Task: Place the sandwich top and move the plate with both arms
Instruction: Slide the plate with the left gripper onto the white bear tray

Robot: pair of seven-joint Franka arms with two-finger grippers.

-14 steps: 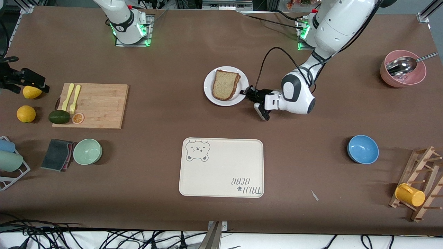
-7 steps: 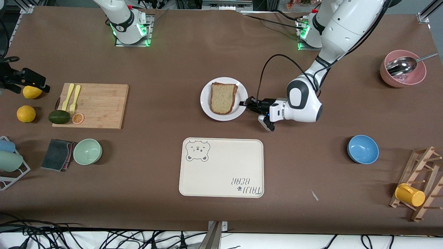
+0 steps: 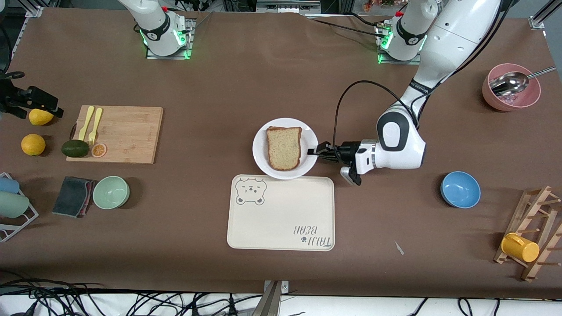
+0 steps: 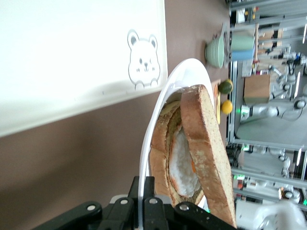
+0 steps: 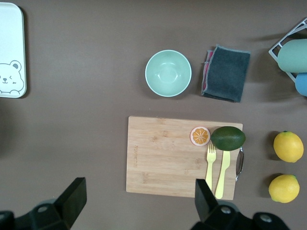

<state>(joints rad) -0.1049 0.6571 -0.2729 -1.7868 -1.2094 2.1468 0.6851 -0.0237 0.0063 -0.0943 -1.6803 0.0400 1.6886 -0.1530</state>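
Note:
The sandwich top (image 3: 284, 148), a pale speckled slice with a brown crust, lies on the white plate (image 3: 262, 153). In the left wrist view the sandwich top (image 4: 206, 143) rests on a darker slice with egg white between them. My left gripper (image 3: 312, 152) is shut on the plate's rim (image 4: 153, 124) at the left arm's end of the plate, fingers (image 4: 135, 191) clamping it from both faces. The plate's rim just overlaps the tray's edge. My right gripper (image 5: 139, 191) hangs open and high over the wooden board (image 5: 184, 155), holding nothing.
A cream bear tray (image 3: 281, 219) lies just nearer the front camera than the plate. The board (image 3: 118, 134) carries a fork, a knife, an avocado and an orange slice, with two lemons beside it. Around stand a green bowl (image 3: 111, 192), a blue bowl (image 3: 460, 189), a pink bowl (image 3: 511, 94) and a cup rack (image 3: 527, 237).
My left gripper has carried the plate with the sandwich toward the front camera, up to the tray's edge. The slice has turned squarer to the view. The right arm has not moved.

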